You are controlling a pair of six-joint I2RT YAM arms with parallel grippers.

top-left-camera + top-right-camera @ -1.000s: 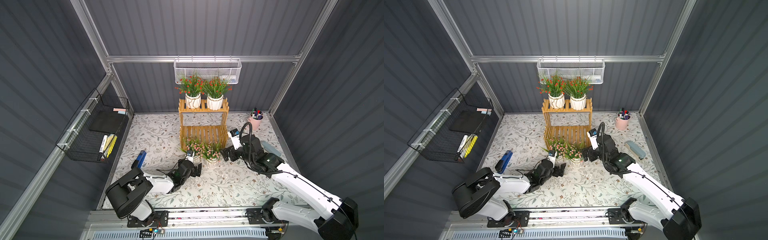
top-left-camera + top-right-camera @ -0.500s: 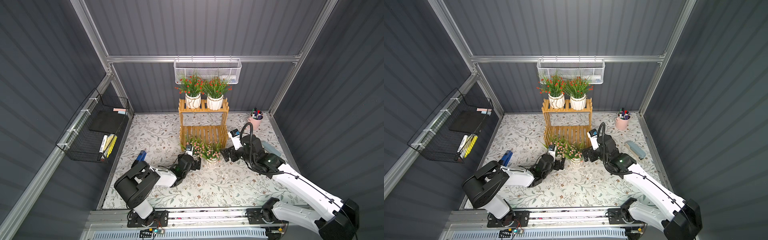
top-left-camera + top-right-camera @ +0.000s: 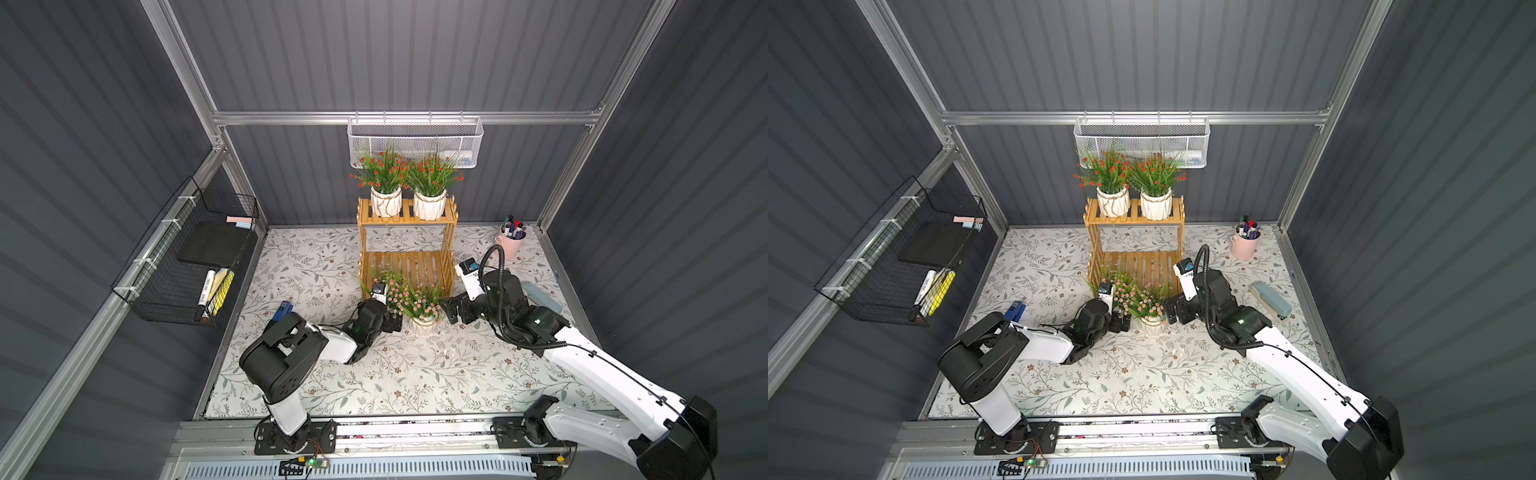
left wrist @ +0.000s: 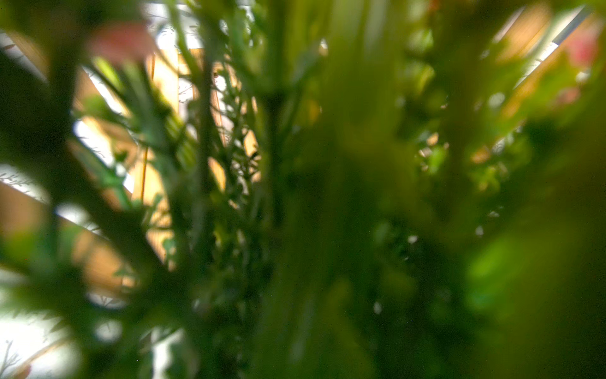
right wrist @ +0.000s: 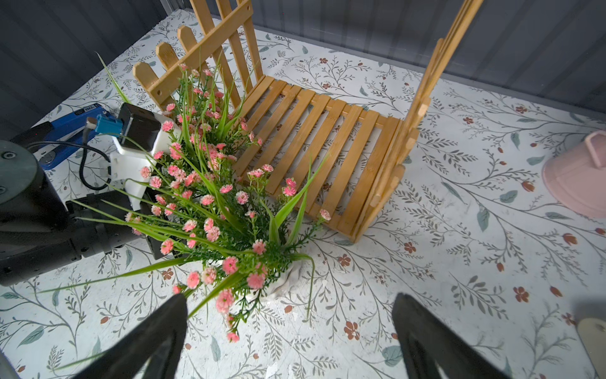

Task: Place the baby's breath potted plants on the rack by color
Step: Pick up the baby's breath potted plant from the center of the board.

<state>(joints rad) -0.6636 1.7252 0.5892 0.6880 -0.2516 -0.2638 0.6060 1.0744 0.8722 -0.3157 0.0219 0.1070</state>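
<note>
Grey ribbed walls close in a flower-printed counter (image 3: 307,266). Largest on it are the 2 arms. The right arm (image 3: 590,361) climbs from its base at the front rail, bends at a raised elbow and drops its wrist toward the middle of the counter. The left arm (image 3: 332,347) also rises from its base to a bent elbow and reaches down toward the same spot.

At the back middle stands the rack (image 3: 407,214), a 2-tier shelf of yellow wooden slats. Its upper tier carries 2 red-flowered plants (image 3: 384,180), upright and side by side in white pots.

2 pink-flowered plants (image 3: 419,303) stand on the counter just in front of the rack's lower tier, their leaves mingling. The right wrist view shows the white pot (image 5: 288,279) of the right one; the pot of the left one is hidden by foliage.

The right end effector (image 5: 290,300) is spread wide with nothing in it, its 2 black fingers (image 5: 157,338) just short of that white pot. In both top views it sits just beside the right pink plant.

The left end effector (image 3: 1121,323) is pushed in among the leaves of the left pink plant. Blurred green stems fill the left wrist view, so I cannot tell how far it is open or whether it has hold of the pot.
</note>
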